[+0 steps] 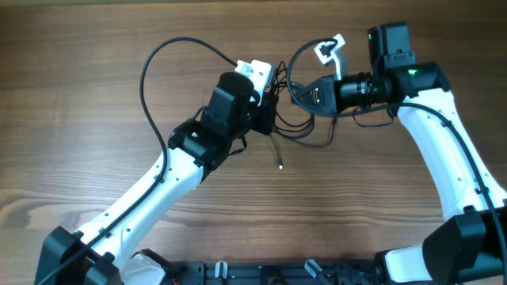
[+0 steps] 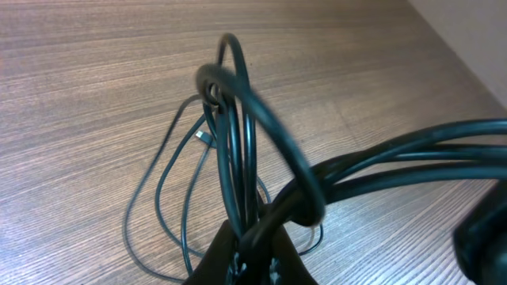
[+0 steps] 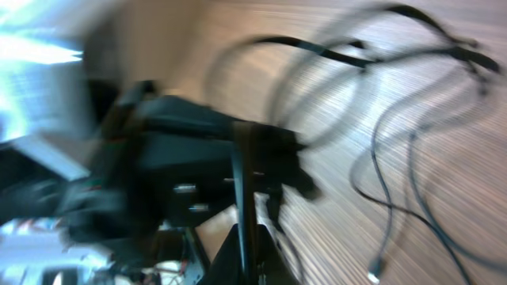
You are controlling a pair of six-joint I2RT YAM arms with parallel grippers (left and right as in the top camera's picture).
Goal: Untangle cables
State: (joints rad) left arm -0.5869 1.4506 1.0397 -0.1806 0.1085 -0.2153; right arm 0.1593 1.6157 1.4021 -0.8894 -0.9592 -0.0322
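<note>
Left hand (image 2: 253, 247) on thin looped cables (image 2: 235, 142)

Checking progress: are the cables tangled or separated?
Tangled: the cables cross and loop over each other in one bunch held by the left gripper, not laid apart.

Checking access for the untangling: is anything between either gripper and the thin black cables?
Nothing visible is in the way. The left gripper and the right gripper are both shut on the thin black tangled cables. They sit close together above the brown wooden table, with only cable strands between them.
</note>
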